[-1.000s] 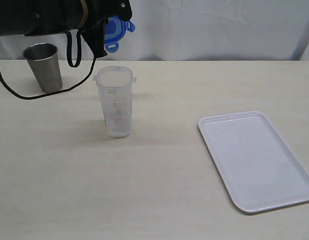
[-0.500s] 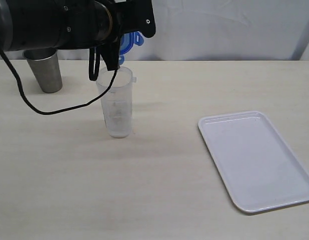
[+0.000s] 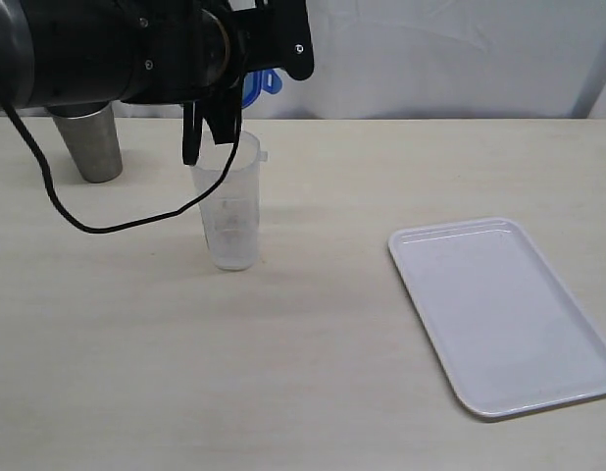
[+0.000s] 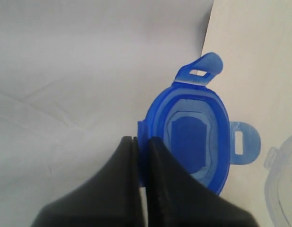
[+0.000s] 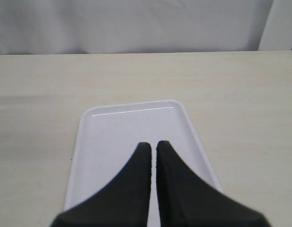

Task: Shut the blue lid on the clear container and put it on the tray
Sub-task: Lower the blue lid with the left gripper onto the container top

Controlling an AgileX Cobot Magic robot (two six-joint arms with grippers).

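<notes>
My left gripper [image 4: 142, 141] is shut on the rim of the blue lid [image 4: 195, 135], which it holds on edge in the air. In the exterior view only a sliver of the blue lid [image 3: 261, 84] shows behind the left arm, above and just behind the clear container [image 3: 227, 201]. That container stands upright and open on the table; part of its rim [image 4: 280, 189] shows in the left wrist view. The white tray [image 3: 499, 312] lies flat at the right. My right gripper [image 5: 153, 145] is shut on nothing, above the tray [image 5: 117, 137].
A steel cup [image 3: 89, 144] stands at the back left, partly behind the left arm. A black cable [image 3: 107, 224] loops from that arm down beside the container. A white backdrop closes the far edge of the table.
The left arm has carried the blue lid a little to the right and lower. The container, tray and right gripper have not moved.
</notes>
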